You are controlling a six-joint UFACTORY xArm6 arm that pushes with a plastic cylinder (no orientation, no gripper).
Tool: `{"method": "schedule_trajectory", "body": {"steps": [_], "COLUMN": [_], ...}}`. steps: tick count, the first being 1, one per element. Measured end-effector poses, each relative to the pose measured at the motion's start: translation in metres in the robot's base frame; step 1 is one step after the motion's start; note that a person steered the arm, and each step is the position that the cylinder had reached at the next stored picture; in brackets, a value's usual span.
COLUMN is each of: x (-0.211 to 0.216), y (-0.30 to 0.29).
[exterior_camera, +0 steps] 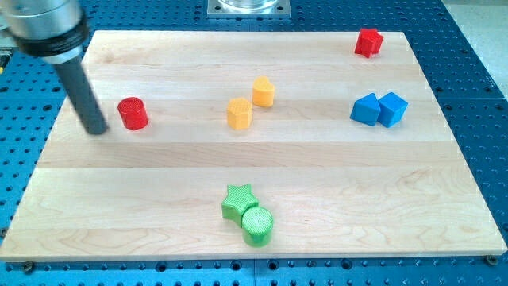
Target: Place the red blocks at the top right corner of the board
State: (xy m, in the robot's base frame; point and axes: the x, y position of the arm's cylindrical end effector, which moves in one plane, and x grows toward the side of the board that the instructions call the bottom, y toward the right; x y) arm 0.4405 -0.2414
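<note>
A red cylinder (133, 114) stands on the wooden board (159, 191) at the view's left. A second red block (368, 42), star-like in shape, sits near the board's top right corner. My tip (97, 130) rests on the board just left of the red cylinder, a small gap apart from it. The dark rod rises from the tip up and to the view's left.
Two yellow blocks (239, 114) (263, 92) sit side by side near the middle. Two blue blocks (366, 110) (392, 109) touch each other at the right. A green star (238, 200) and a green cylinder (257, 225) touch near the bottom edge. A blue perforated table (468, 79) surrounds the board.
</note>
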Motion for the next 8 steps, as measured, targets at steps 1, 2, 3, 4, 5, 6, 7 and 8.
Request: {"method": "schedule_trajectory", "body": {"steps": [1, 2, 3, 4, 5, 6, 7, 8], "x": [-0.008, -0.067, -0.123, -0.140, -0.126, -0.103, -0.094, -0.128], "y": [0.045, 0.087, 0.130, 0.186, 0.181, 0.153, 0.187, 0.259]}}
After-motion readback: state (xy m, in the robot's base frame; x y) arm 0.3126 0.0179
